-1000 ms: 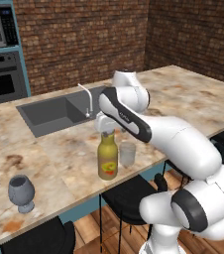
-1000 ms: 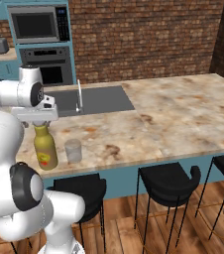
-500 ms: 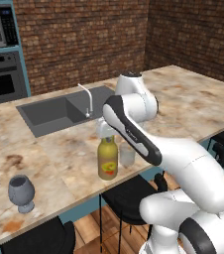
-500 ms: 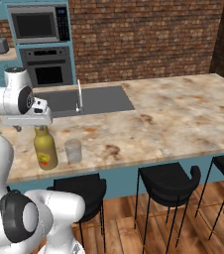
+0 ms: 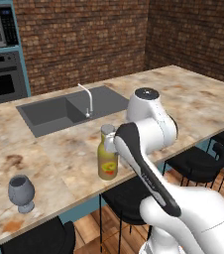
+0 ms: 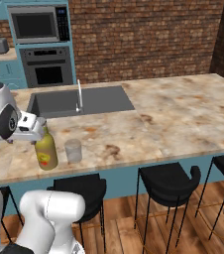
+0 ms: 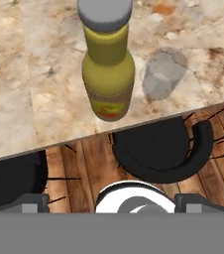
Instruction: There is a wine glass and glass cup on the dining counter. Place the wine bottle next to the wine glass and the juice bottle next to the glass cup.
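juice bottle [image 7: 107, 59]: upright on the bench [image 6: 183, 124], near its front edge, nothing gripping it.
cup [image 6: 73, 151]: just beside the bottle, a narrow gap between them, so this half of the task looks done.
pincer [image 6: 38, 136]: up by the bottle's grey cap. In the hand view two grey tips sit wide apart at the bottom edge with nothing between them, so you can read it as spread and empty.
change: a second ago the hand sat right over the cap; since then the arm has come down beside it while the bottle stayed put.
wine glass [image 5: 21, 191]: further along the bench, well apart from the bottle, standing alone.
left to do: no wine bottle stands beside it, so that is likely your next fetch.
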